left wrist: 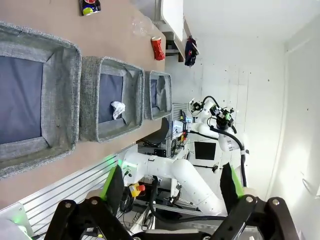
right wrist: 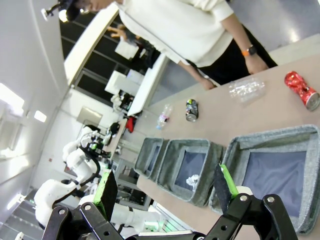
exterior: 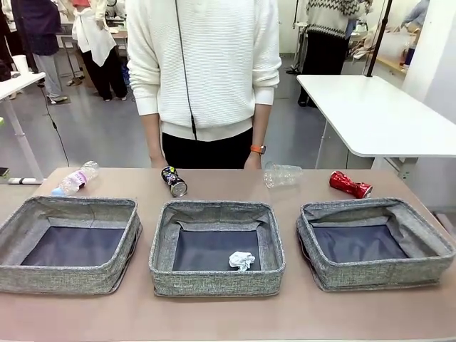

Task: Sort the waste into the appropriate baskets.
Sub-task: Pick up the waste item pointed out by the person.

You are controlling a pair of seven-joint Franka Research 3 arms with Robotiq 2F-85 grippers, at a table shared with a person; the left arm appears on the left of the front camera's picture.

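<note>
On the surface [exterior: 214, 317], the bottle [exterior: 75, 179] lies at 12 o'clock of the left basket [exterior: 71, 205]; the left end effector [left wrist: 172, 187] hangs wide open, empty. The dark can [exterior: 174, 181] sits at 11 o'clock of the middle basket [exterior: 214, 208], which holds the paper ball [exterior: 241, 261]; the cup [exterior: 283, 174] is at 1 o'clock. The red can [exterior: 349, 184] lies at 12 o'clock of the right basket [exterior: 370, 206]; the right end effector [right wrist: 165, 187] gapes, empty. 4 pieces await sorting: best to close across each body, gently on the cup, and lift clear of the soft rims.

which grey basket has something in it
The middle grey woven-fabric basket: a crumpled white paper ball lies inside; the left basket and right basket hold nothing.
</note>
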